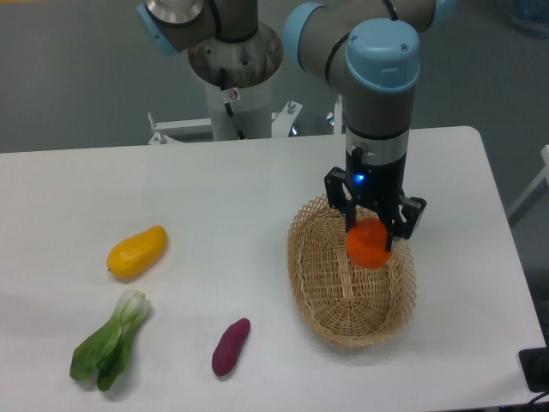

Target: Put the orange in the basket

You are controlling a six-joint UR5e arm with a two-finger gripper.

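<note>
Arm upright, hand (pixel 372 230) pointing down, pinching orange (pixel 369 244) above basket (pixel 326 283)

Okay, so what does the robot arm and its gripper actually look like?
The arm is built of silver-grey cylindrical segments with light blue caps on the joints, rising from a white pedestal. A thin black cable runs down the pedestal. The wrist ends in a black gripper with two short black fingers, and a small blue light glows on its housing.
</note>
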